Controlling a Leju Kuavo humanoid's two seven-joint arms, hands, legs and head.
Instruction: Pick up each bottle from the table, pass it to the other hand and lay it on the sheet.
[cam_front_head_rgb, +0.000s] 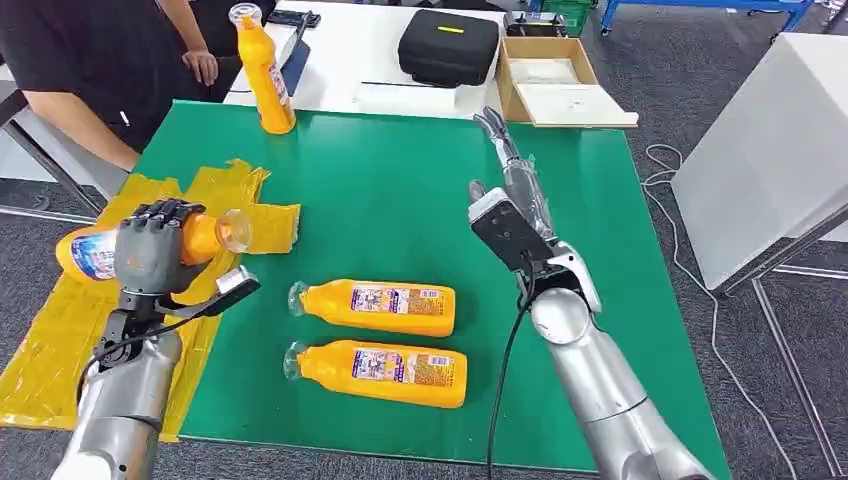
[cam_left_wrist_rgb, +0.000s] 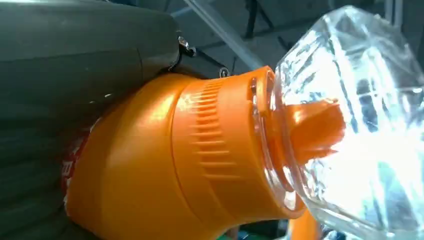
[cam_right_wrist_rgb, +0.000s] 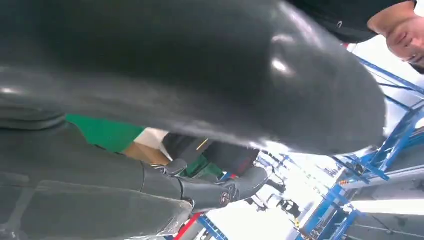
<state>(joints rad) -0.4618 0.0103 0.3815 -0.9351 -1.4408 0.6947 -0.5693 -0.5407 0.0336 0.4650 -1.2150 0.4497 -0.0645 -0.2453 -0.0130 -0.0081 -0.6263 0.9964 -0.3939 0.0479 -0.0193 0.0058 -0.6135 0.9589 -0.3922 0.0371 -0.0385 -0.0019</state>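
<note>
My left hand (cam_front_head_rgb: 152, 246) grips an orange bottle (cam_front_head_rgb: 205, 237) with a clear cap, held level above the yellow sheet (cam_front_head_rgb: 60, 330) at the table's left edge. The left wrist view shows that bottle's neck (cam_left_wrist_rgb: 200, 150) and clear cap (cam_left_wrist_rgb: 360, 115) close up. Two more orange bottles lie on their sides on the green table (cam_front_head_rgb: 400, 190): one (cam_front_head_rgb: 375, 306) farther, one (cam_front_head_rgb: 380, 372) nearer me. A fourth bottle (cam_front_head_rgb: 266, 72) stands upright at the far left. My right hand (cam_front_head_rgb: 510, 175) hangs over the table's middle right, fingers (cam_right_wrist_rgb: 220, 187) stretched out and holding nothing.
A person in black (cam_front_head_rgb: 100, 60) stands at the far left beside the table. Behind the green table, a white table carries a black case (cam_front_head_rgb: 448, 45) and an open cardboard box (cam_front_head_rgb: 550, 80). A white cabinet (cam_front_head_rgb: 770, 150) stands to the right.
</note>
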